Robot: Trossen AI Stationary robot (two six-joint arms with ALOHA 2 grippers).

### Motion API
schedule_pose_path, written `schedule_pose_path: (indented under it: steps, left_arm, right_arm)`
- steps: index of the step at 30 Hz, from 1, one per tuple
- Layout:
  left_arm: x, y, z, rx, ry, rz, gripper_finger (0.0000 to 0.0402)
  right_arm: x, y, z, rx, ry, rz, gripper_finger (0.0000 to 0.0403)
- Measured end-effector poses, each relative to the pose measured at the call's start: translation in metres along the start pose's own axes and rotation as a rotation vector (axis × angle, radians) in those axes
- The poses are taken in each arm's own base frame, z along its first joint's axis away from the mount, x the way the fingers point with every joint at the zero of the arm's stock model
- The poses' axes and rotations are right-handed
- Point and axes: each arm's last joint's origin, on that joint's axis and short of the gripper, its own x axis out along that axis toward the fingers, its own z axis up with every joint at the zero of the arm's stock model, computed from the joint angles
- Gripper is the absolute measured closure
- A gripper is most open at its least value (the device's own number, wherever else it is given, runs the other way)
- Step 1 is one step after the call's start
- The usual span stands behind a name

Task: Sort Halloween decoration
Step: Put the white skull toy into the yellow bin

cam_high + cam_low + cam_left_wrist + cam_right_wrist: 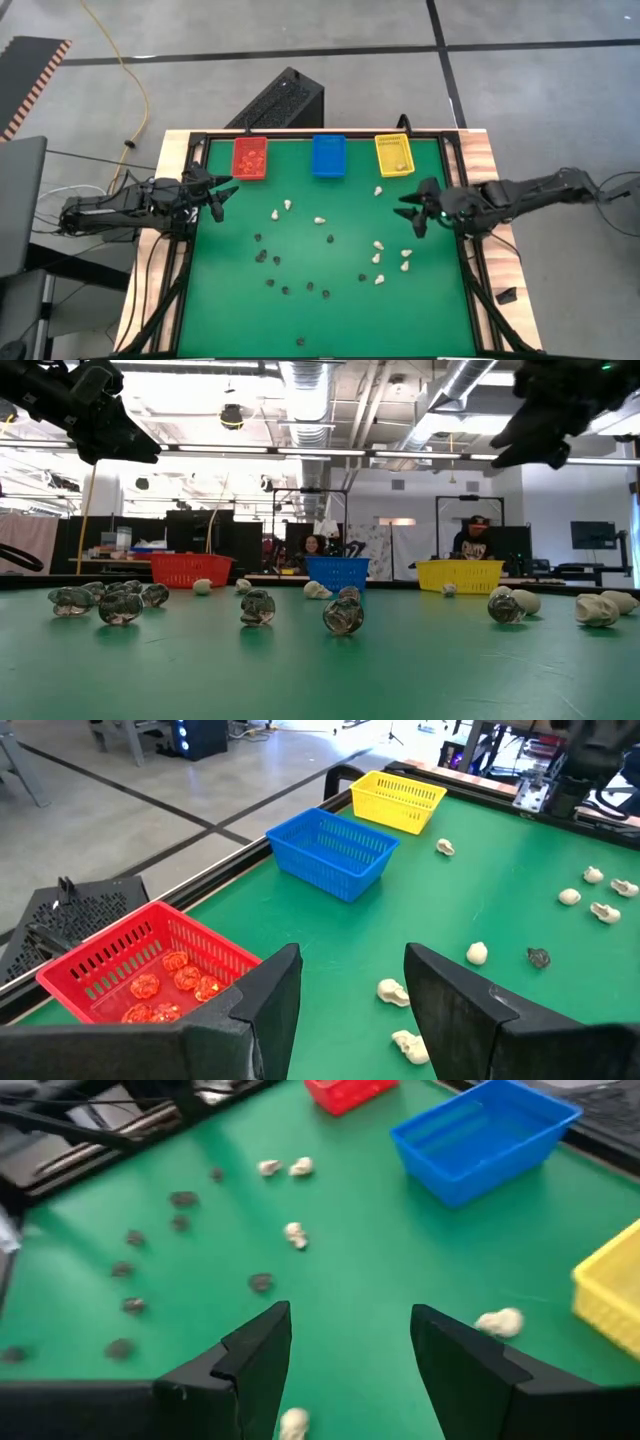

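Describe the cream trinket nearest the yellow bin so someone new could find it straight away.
Start at the yellow bin, the rightmost of three bins along the green table's far edge. Just in front of its left corner lies one cream trinket. It sits alone, apart from the cream cluster nearer the table's front.

no readable text, labels, brands, numbers or signs in any view

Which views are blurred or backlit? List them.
Right wrist view: motion-smeared, the dark trinkets soft; low view: bright ceiling lights turn both hands into silhouettes, room behind hazy; high and left wrist views: even light, the red bin crisp.
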Motion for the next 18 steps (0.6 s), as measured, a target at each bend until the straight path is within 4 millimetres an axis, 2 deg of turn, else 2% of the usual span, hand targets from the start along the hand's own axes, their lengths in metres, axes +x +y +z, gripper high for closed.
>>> schedule_pose_path:
  steps: [4, 10, 13, 18]
  left_arm:
    - [0.000, 0.000, 0.000, 0.000, 0.000, 0.000, 0.0233]
    - [0.000, 0.000, 0.000, 0.000, 0.000, 0.000, 0.0233]
    - [0.000, 0.000, 0.000, 0.000, 0.000, -0.001, 0.0233]
    - [0.000, 0.000, 0.000, 0.000, 0.000, 0.000, 0.0233]
  right_arm:
    - [0.005, 0.014, -0.024, 0.004, 0.057, 0.072, 0.0164]
    - [0.021, 0.031, -0.063, 0.020, 0.071, 0.078, 0.0164]
    - [0.030, 0.041, -0.076, -0.003, 0.049, 0.090, 0.0164]
    - [0.050, 0.048, -0.093, -0.111, 0.066, 0.013, 0.0164]
